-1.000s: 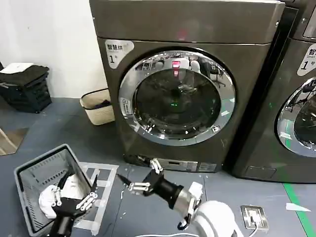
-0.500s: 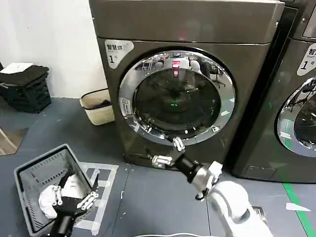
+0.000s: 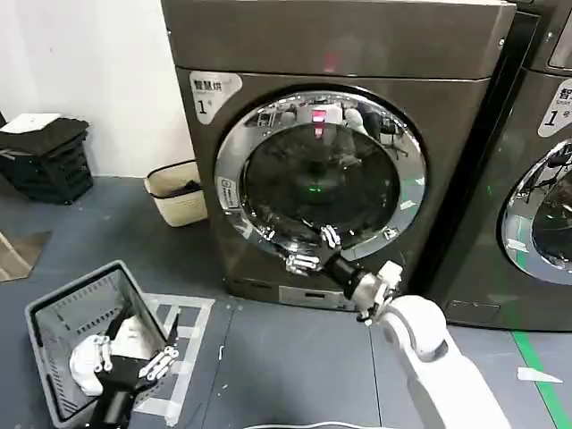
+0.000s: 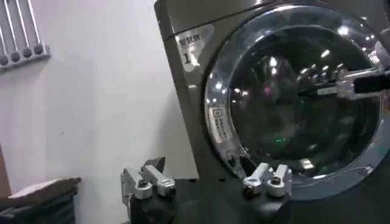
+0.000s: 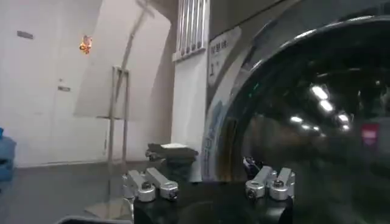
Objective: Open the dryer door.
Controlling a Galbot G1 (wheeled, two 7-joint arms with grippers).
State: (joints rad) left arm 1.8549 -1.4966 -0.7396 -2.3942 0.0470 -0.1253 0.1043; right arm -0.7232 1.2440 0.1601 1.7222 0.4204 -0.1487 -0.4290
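Jaws on both arms stand spread apart with nothing between them. Farthest left, the left gripper (image 3: 132,362) hangs low over the grey laundry basket (image 3: 54,315) on the floor, parked well away from the machine; its own wrist view shows its two fingers (image 4: 145,181) wide apart and empty. Moving rightward, the dryer door (image 3: 319,174) sits flat in the front of the bronze-grey dryer (image 3: 349,45), its chrome ring flush all round and no gap at the edge, so it looks fully closed. Next, the right gripper (image 3: 313,250) is up at the lower part of that chrome ring, fingertips very near or perhaps touching it; I cannot tell which. By my reading the reach is made, but catching the door edge and swinging it outward are both left to do. At far right stands a second machine (image 3: 545,161), not involved
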